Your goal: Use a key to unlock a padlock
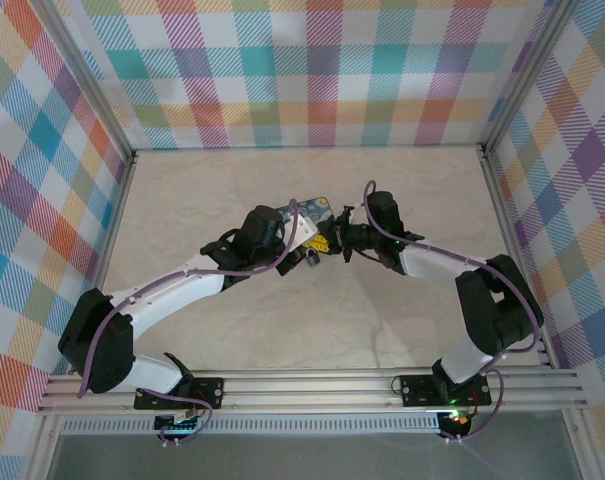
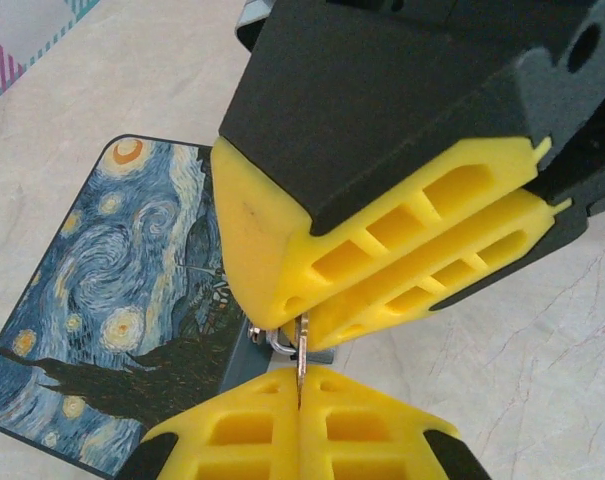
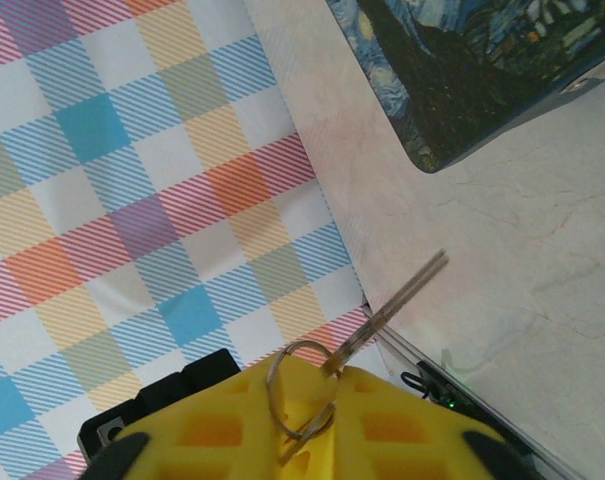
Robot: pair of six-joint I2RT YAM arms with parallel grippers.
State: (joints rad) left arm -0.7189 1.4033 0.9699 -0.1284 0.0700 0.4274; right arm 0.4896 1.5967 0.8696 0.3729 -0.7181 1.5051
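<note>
Left fingers (image 2: 232, 430), pressed together, pinch the key (image 2: 301, 360) edge-on. Its small ring sits just under the right fingers (image 2: 382, 250), which meet them tip to tip. Those right fingers are closing on the key's ring end, blade jutting out over the surface (image 3: 502, 260) near the blue tin (image 3: 462, 70).

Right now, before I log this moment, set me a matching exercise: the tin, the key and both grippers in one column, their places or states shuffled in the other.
Column one:
1. blue tin
2. key
3. left gripper
4. right gripper

Column two:
A. closing on the ring
B. lying flat on the table
C. shut on a thin metal strip
D. jutting out from the ring, past yellow fingers

Pairs: 1-B, 2-D, 3-C, 4-A
</note>
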